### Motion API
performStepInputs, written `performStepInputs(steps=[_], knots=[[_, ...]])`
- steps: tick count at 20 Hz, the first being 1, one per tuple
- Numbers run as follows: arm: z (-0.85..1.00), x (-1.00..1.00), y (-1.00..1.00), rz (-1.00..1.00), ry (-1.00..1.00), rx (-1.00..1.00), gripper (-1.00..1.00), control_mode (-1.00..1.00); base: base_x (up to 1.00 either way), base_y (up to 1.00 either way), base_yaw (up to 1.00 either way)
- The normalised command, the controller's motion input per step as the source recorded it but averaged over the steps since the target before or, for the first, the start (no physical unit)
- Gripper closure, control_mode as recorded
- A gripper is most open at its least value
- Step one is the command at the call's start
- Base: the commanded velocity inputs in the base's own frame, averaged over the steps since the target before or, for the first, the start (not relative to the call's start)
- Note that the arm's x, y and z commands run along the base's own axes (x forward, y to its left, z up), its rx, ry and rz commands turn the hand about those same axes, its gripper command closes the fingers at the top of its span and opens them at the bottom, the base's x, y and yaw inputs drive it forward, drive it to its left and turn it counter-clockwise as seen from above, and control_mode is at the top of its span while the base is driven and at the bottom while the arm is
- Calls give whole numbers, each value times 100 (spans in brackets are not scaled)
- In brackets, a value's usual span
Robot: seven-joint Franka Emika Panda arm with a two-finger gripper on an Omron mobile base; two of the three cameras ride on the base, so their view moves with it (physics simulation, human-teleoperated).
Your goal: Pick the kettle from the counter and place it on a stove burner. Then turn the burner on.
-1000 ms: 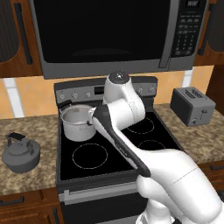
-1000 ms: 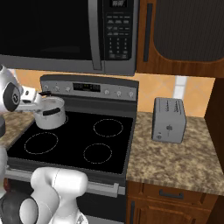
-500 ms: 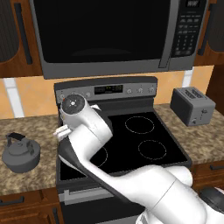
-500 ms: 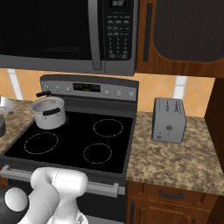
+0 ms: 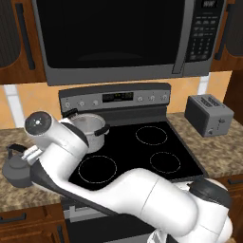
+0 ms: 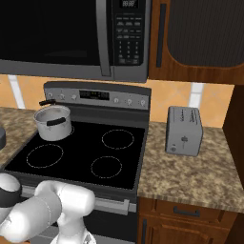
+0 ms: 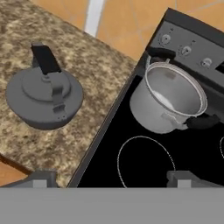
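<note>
Gripper [image 7: 111, 177] wide; one kettle [image 7: 43, 98], one pot [image 7: 168, 103]

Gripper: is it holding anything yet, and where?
Nothing is held. The gripper is open above the counter edge, apart from the squat dark grey metal kettle.

The kettle [image 7: 43, 98] was finished in dark grey with a black handle. The counter [image 7: 65, 57] was patterned in brown-and-tan speckle. The pot [image 7: 168, 103] was rendered in shiny steel with black side handles. The stovetop [image 5: 142, 152] was black, marked with white burner rings. The toaster [image 6: 183, 131] was grey.
</note>
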Motion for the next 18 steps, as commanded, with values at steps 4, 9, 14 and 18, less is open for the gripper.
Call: performStepInputs(steps=[4, 9, 14, 18], knots=[[-17, 33, 100, 22, 9, 1, -100, -100, 0, 0, 0], [-38, 79, 66, 21, 22, 5, -100, -100, 0, 0, 0], [-29, 40, 20, 9, 19, 1, -100, -100, 0, 0, 0], [-43, 35, 22, 0, 7, 0, -100, -100, 0, 0, 0]])
